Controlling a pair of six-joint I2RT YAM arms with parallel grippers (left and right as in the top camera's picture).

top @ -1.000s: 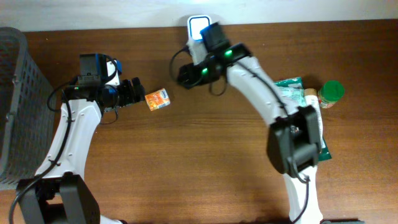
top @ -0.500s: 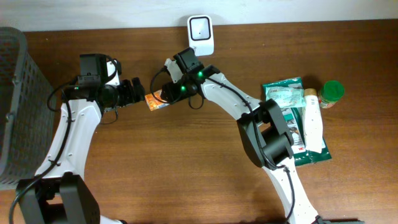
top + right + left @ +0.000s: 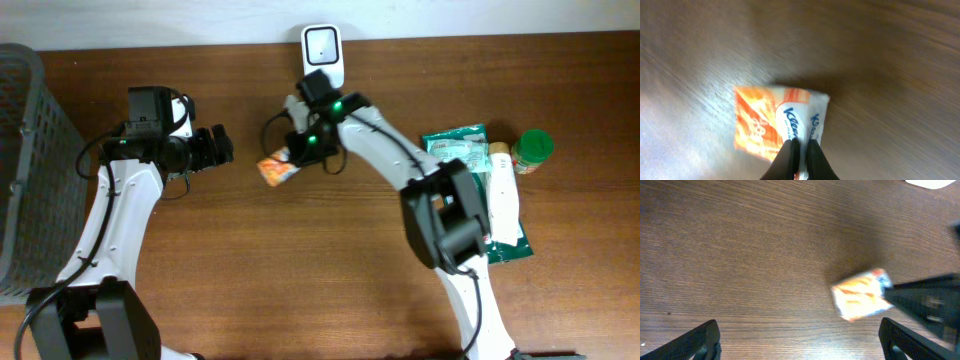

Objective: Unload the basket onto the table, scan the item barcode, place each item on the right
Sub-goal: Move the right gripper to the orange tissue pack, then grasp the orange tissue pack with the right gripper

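Observation:
The item is a small orange-and-white tissue pack (image 3: 277, 170) with blue lettering, just above the wooden table between the two arms. My right gripper (image 3: 298, 155) is shut on its right edge; the right wrist view has the dark fingers pinching the white end of the pack (image 3: 765, 122) at the gripper (image 3: 800, 150). The white barcode scanner (image 3: 323, 45) stands at the table's back edge, behind the right arm. My left gripper (image 3: 222, 145) stands open left of the pack, holding nothing. In its own view the gripper (image 3: 800, 341) frames bare wood, with the pack (image 3: 860, 300) ahead to the right.
A grey mesh basket (image 3: 30, 150) fills the left edge. At the right lie a green packet (image 3: 465, 150), a white tube (image 3: 503, 200) and a green-lidded bottle (image 3: 533, 150). The right arm stretches across the table's middle.
My right gripper came over from the scanner and shut on the tissue pack. The pack shifted slightly down and right, away from the left gripper, which stayed open and still.

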